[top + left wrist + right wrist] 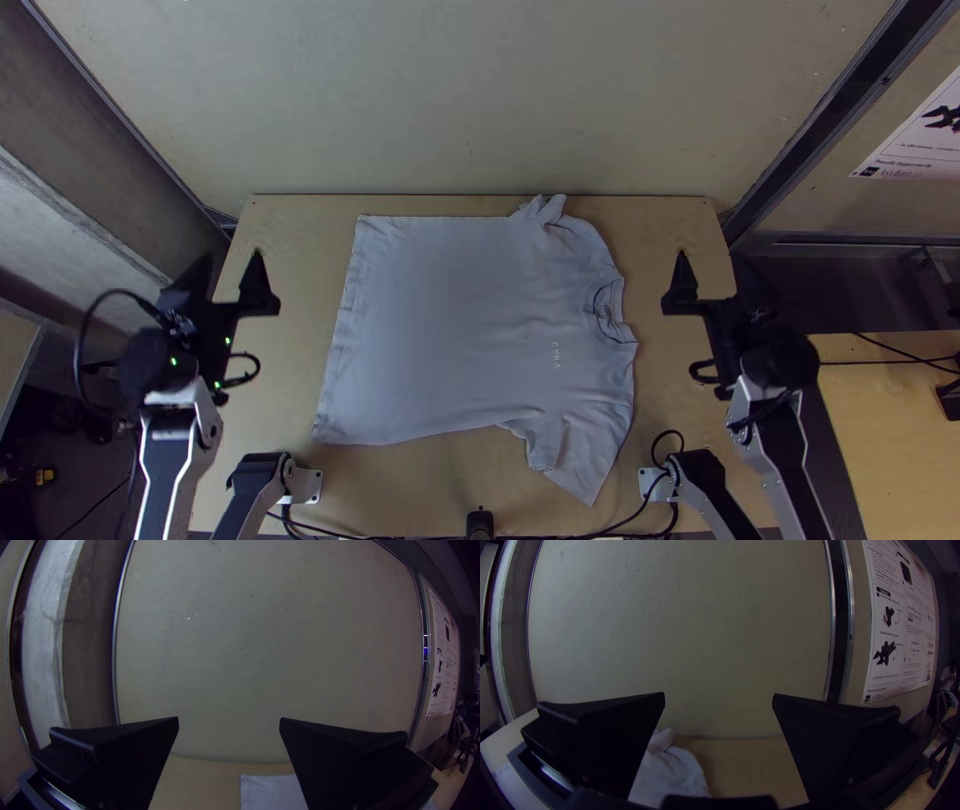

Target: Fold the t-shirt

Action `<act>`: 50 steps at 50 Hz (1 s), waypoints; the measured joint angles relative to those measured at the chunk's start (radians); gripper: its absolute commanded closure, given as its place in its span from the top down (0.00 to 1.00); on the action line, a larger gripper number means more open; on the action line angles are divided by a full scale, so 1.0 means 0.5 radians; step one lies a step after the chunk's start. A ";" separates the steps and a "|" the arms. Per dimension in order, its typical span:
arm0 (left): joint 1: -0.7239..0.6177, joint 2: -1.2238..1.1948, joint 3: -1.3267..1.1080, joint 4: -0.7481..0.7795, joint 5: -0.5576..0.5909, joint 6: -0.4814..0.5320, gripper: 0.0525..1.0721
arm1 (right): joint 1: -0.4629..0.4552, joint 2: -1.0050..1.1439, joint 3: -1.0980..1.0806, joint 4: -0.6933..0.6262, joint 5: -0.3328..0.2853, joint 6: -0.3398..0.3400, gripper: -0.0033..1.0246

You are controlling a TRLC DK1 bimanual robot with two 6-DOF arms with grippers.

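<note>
Two arms flank the t-shirt [460, 320], which lies spread mid-table, hem left, collar right. Its far sleeve is bunched at the far edge of the table [420, 485]. Bare wood borders the garment left, right and near. The left gripper [231, 256] is positioned at the left edge, the right gripper [710, 254] at the right; both have jaws spread.

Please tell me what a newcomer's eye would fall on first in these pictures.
Probably the pale t-shirt, spread across the middle of the light wooden table, with its collar toward the top view's right and one sleeve bunched near the table's far edge. Next would likely come the left gripper and right gripper, black fingers open, on either side of the shirt.
</note>
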 measured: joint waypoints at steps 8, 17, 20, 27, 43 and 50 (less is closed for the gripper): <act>-0.025 0.346 0.388 -0.076 0.000 0.000 0.95 | -0.001 0.275 0.357 -0.115 -0.001 -0.002 0.96; -0.038 0.697 0.853 -0.320 0.000 0.000 0.95 | -0.001 0.723 0.903 -0.475 0.000 -0.002 0.96; -0.039 0.826 0.982 -0.392 0.000 -0.001 0.95 | -0.002 0.873 1.075 -0.555 0.000 0.000 0.96; -0.047 1.073 1.231 -0.528 0.000 -0.014 0.95 | -0.031 1.135 1.346 -0.631 0.000 0.002 0.96; -0.084 1.449 1.595 -0.790 -0.001 -0.075 0.95 | -0.056 1.611 1.849 -0.865 -0.001 0.062 0.96; -0.117 1.654 1.725 -0.906 0.008 -0.107 0.95 | -0.057 1.762 1.933 -0.887 -0.001 0.085 0.96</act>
